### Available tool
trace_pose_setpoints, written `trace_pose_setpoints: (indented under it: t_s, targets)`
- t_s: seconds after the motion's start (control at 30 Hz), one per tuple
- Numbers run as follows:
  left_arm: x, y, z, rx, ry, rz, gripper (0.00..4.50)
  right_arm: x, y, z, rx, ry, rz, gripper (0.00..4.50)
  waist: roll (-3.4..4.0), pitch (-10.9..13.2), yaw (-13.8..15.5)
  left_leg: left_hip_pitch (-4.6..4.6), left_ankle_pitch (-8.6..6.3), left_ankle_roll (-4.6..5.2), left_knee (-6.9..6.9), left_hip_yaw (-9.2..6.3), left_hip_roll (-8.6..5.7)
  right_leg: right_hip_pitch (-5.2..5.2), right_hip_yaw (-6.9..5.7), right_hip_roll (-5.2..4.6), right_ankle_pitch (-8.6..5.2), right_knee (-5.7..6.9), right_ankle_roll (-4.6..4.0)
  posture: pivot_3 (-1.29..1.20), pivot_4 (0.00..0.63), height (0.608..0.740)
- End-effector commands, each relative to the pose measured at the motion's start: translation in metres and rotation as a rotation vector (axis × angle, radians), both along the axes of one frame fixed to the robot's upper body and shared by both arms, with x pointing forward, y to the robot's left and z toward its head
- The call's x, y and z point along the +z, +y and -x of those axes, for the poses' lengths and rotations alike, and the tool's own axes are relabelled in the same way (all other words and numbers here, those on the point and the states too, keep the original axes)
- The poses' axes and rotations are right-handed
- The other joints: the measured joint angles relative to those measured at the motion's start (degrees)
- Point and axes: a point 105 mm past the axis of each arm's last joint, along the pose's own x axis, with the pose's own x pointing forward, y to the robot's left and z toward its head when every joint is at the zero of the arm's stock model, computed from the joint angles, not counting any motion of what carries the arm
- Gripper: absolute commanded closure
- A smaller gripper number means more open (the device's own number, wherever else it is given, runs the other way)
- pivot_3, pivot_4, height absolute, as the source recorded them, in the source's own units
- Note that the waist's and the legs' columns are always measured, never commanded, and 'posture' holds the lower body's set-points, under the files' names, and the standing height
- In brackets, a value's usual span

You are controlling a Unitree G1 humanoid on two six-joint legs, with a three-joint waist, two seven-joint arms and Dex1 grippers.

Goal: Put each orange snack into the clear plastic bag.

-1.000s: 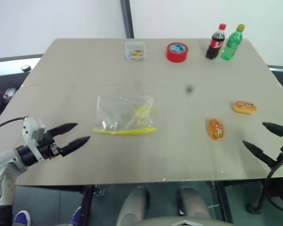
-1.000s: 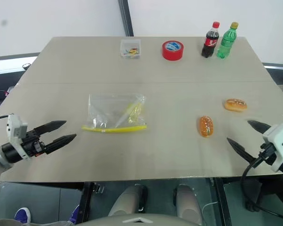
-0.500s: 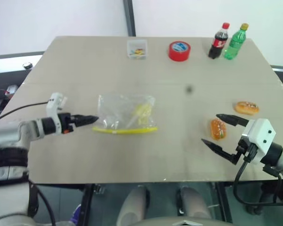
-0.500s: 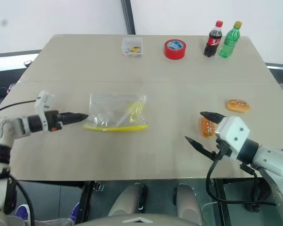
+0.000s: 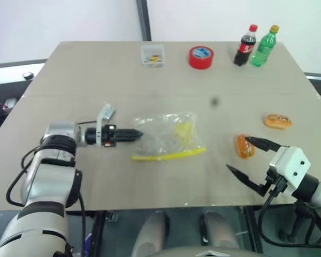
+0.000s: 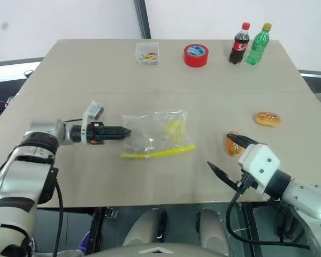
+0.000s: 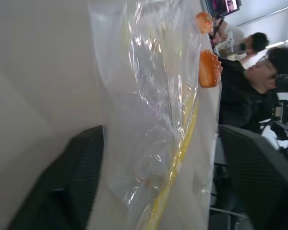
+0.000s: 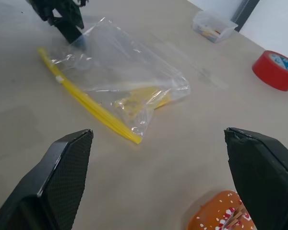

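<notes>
The left gripper (image 5: 135, 134) is seen lying level over the table (image 5: 96, 69), its black fingers spread wide apart, one above the other, their tips at the near-left corner of the clear plastic bag (image 5: 168, 134); from the left wrist view the bag film is seen running between the two fingers, but the bag is not pinched, and actual contact cannot be confirmed. The bag is crinkly and transparent, with a yellow strip (image 5: 168, 155) along its near edge, tilted up toward 3 o'clock, and pale yellow bits inside.

The right gripper (image 5: 249, 158) is held with its fingers spread wide, empty, near the front edge of the table. One orange snack (image 5: 244, 146), oval and speckled, lies just beside the upper fingertip; whether it is touched cannot be told. The second orange snack (image 5: 277, 121) lies at 2 o'clock from the first, near the right edge.

Bare table is left between bag and snacks, and across the band behind the bag. Along the far edge, well apart, stand a small clear box (image 5: 152, 55), a red tape roll (image 5: 201, 57), a dark bottle (image 5: 245, 45) and a green bottle (image 5: 264, 46). The tabletop is matte beige.
</notes>
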Motion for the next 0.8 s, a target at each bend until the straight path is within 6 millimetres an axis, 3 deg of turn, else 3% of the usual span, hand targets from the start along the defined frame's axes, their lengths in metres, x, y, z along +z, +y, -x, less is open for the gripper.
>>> trace_pose_setpoints:
  t_s: [0.03, 0.17, 0.27, 0.4, 0.57, 0.67, 0.77, 0.8]
  targets:
    - [0.004, -0.013, 0.004, -0.017, 0.057, 0.096, 2.78, 0.007, 0.010, 0.000, 0.003, -0.085, 0.016, 0.00, -0.04, 0.0, -0.1, -0.03, 0.00, 0.00, 0.06, -0.01, 0.00, -0.01, -0.01, 0.01, 0.00, 0.03, 0.00, 0.00, 0.150, 0.740]
    - [0.026, -0.029, 0.004, -0.029, 0.098, 0.248, 4.48, -0.004, 0.020, -0.010, 0.001, -0.128, 0.091, 0.00, -0.02, 0.0, 0.1, -0.04, 0.00, 0.00, 0.18, -0.03, 0.00, -0.02, -0.01, 0.01, 0.00, 0.11, 0.01, 0.00, 0.150, 0.740]
    - [0.049, -0.039, 0.006, -0.040, 0.129, 0.351, 4.48, -0.011, 0.028, -0.020, 0.005, -0.182, 0.164, 0.00, -0.06, 0.1, 0.0, -0.10, 0.00, 0.00, 0.31, -0.06, -0.01, -0.02, -0.04, 0.02, 0.00, 0.14, 0.01, 0.00, 0.150, 0.740]
    - [0.093, -0.047, 0.009, -0.052, 0.123, 0.512, 4.48, -0.026, 0.038, -0.049, -0.020, -0.254, 0.305, 0.00, -0.07, 0.1, -0.3, -0.20, 0.00, -0.01, 0.47, -0.09, 0.00, -0.11, -0.04, 0.03, 0.00, 0.24, 0.01, 0.00, 0.150, 0.740]
    - [0.110, -0.053, 0.010, -0.064, 0.066, 0.556, 4.48, -0.026, 0.054, -0.091, -0.117, -0.349, 0.327, 0.00, -0.14, 0.1, -1.3, -0.18, 0.16, -0.28, 0.49, -0.05, 0.02, -0.20, 0.03, 0.00, 0.00, 0.45, 0.00, 0.00, 0.150, 0.740]
    - [0.110, -0.056, 0.012, -0.065, 0.054, 0.552, 4.48, -0.015, 0.062, -0.128, -0.230, -0.427, 0.304, 0.00, -0.13, 0.1, -1.3, -0.16, 0.23, -0.40, 0.54, 0.07, 0.03, -0.40, 0.22, -0.06, 0.01, 0.77, -0.02, 0.00, 0.150, 0.740]
    - [0.112, -0.056, 0.012, -0.049, 0.052, 0.559, 4.48, -0.011, 0.063, -0.150, -0.300, -0.483, 0.332, 0.00, -0.11, 0.1, -1.3, -0.19, 0.27, -0.46, 0.56, 0.09, 0.03, -0.53, 0.31, -0.10, 0.02, 0.94, -0.03, 0.00, 0.150, 0.740]
    - [0.114, -0.055, 0.011, -0.042, 0.046, 0.561, 4.50, -0.007, 0.063, -0.154, -0.322, -0.495, 0.316, 0.26, -0.12, 0.1, -1.1, -0.19, 0.27, -0.46, 0.56, 0.09, 0.02, -0.54, 0.33, -0.10, 0.02, 0.96, -0.03, 0.00, 0.150, 0.740]
